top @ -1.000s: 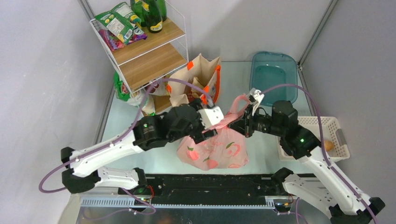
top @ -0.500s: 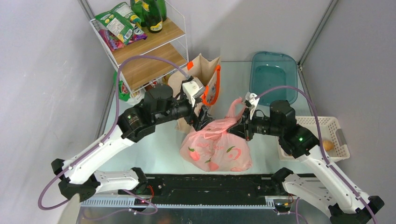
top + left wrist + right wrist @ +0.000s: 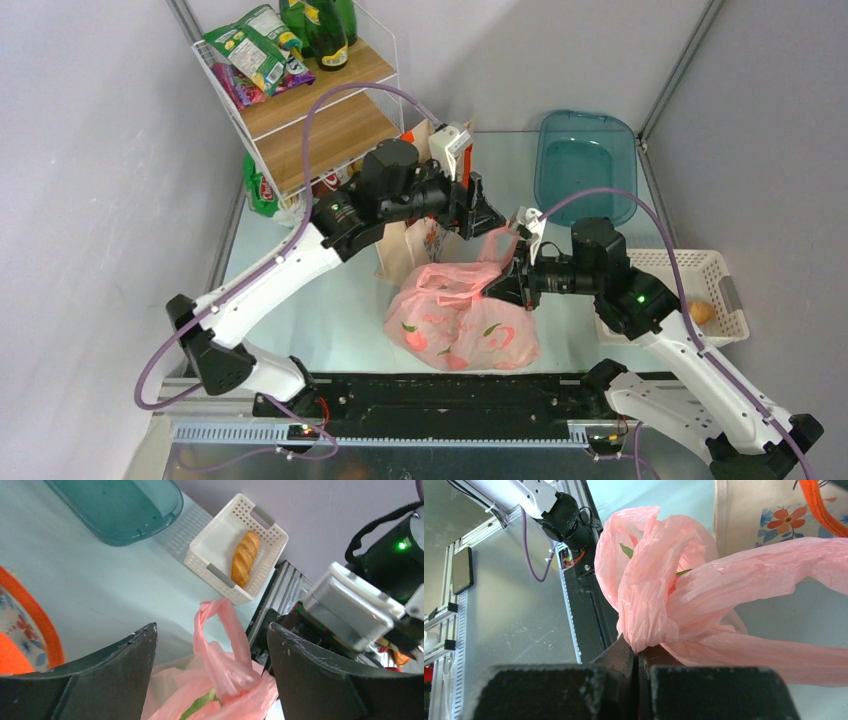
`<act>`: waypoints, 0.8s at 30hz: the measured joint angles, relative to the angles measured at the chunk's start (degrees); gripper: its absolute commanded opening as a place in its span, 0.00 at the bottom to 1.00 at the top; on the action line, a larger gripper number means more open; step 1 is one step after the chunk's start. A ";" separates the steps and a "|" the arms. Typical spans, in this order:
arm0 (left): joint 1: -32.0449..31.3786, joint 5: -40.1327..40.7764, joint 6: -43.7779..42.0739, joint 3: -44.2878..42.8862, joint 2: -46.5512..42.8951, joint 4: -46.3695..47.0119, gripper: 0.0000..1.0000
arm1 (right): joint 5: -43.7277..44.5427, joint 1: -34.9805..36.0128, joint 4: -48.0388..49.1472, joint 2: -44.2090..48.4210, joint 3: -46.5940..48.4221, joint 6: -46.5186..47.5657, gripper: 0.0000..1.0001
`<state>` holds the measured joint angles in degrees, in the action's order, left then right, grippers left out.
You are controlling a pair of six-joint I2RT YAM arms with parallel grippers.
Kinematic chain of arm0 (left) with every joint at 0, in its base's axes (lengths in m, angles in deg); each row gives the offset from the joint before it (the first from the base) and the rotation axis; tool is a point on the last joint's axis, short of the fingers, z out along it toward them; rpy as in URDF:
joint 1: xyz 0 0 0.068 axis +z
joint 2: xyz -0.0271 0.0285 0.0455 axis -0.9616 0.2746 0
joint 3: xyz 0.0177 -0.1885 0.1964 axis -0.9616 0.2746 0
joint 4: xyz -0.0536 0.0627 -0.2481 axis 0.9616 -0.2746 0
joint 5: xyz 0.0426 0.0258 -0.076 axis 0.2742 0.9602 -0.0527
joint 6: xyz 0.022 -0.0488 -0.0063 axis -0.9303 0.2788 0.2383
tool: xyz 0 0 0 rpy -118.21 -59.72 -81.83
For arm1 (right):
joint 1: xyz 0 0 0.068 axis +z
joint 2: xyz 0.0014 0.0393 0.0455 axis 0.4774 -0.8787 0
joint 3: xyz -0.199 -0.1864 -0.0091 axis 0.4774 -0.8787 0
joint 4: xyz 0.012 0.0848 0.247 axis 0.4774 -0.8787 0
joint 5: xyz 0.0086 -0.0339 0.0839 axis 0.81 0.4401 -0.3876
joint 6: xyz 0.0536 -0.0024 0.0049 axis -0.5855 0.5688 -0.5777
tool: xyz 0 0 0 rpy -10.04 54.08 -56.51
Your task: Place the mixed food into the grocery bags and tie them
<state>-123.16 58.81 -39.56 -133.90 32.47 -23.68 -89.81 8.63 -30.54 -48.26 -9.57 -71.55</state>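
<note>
While the right hand pinches the pink bag, the wide-open, empty left hand may miss its limp loop.

Pink plastic bag slumped mid-table, handles bunched upward, green leaf showing inside. Beige floral tote upright just behind it. Bread roll lies in white basket.

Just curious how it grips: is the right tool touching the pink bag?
Touching. The right wrist view shows the right tool shut on a bunched fold of the pink bag.
</note>
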 measured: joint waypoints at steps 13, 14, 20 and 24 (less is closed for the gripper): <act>0.76 -6.67 6.01 -2.47 9.40 0.55 0.62 | 0.17 0.20 -0.96 0.48 -0.20 -0.02 0.00; 0.76 -7.21 6.32 -2.47 9.77 0.52 0.58 | 0.17 0.20 -0.96 0.50 -0.20 -0.02 0.00; 0.76 -10.88 6.95 -2.47 10.23 0.68 0.02 | 0.46 0.20 -0.96 0.61 -0.20 -0.02 0.00; 0.85 -11.69 6.75 -2.32 10.05 0.70 0.00 | 1.07 0.20 -0.96 0.61 -0.20 -0.20 0.00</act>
<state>-122.31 47.11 -32.81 -136.22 42.52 -22.98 -88.74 8.82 -31.50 -47.65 -9.77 -71.75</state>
